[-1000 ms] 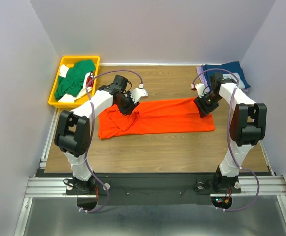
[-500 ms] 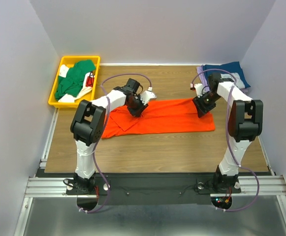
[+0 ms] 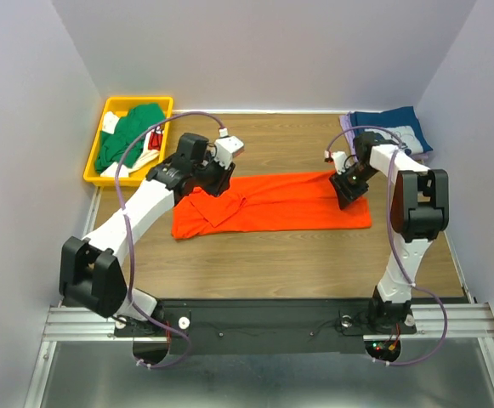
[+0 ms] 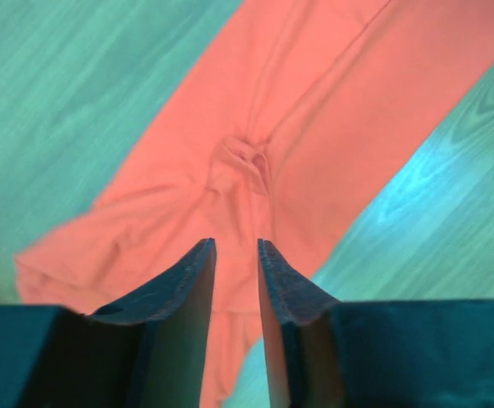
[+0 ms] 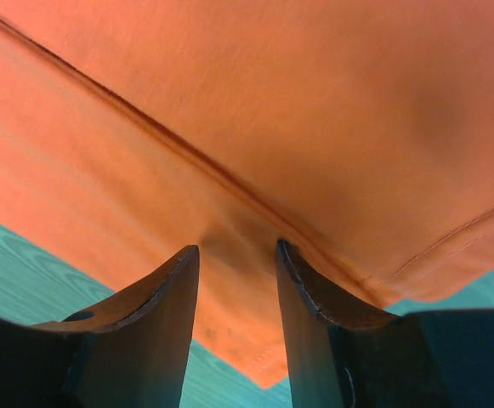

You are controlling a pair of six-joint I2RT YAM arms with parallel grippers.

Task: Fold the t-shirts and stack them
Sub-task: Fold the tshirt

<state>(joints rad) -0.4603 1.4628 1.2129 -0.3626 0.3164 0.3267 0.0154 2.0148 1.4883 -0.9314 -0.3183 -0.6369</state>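
Observation:
The bright orange t-shirt (image 3: 289,204) lies stretched across the table as a long band, with its left end loosely bunched. My left gripper (image 3: 219,180) hovers above that left part. In the left wrist view the left gripper (image 4: 236,242) is open with nothing between its fingers, above a small pinched wrinkle (image 4: 248,161) in the orange shirt (image 4: 315,102). My right gripper (image 3: 346,189) is at the shirt's far right corner. In the right wrist view the right gripper (image 5: 236,246) is open, its tips down on the orange shirt (image 5: 272,102) beside a seam.
A yellow bin (image 3: 88,174) at the back left holds a green t-shirt (image 3: 127,136) and some white cloth. A folded navy t-shirt (image 3: 391,123) lies on a lavender one (image 3: 345,126) at the back right corner. Bare wood table (image 3: 272,263) runs in front of the orange shirt.
My left gripper has lifted off the orange shirt and risen almost straight up, its elbow swinging out and down. The right gripper's jaws have narrowed slightly at the shirt's corner.

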